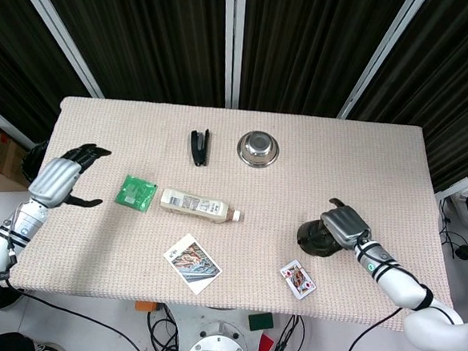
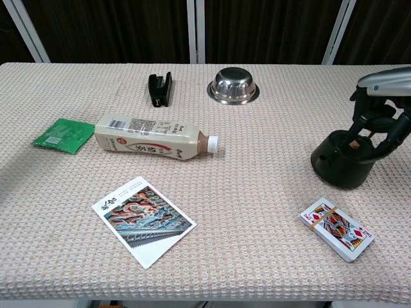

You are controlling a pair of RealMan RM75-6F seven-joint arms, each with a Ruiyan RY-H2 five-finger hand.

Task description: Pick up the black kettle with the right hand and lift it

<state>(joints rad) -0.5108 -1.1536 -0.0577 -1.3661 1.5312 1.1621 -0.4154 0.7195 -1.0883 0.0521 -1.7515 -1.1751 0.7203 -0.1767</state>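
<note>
Right hand (image 2: pixel 379 119) on one black kettle (image 2: pixel 342 160), one bowl (image 2: pixel 234 85) beyond.

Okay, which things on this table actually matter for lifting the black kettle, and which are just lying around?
Part of the job:
black kettle
right robot hand, over the kettle's top with fingers reaching down at it

Just lying about:
milk bottle, on its side
green packet
picture card
playing cards
steel bowl
black stapler
left robot hand, off to the side, holding nothing
</note>
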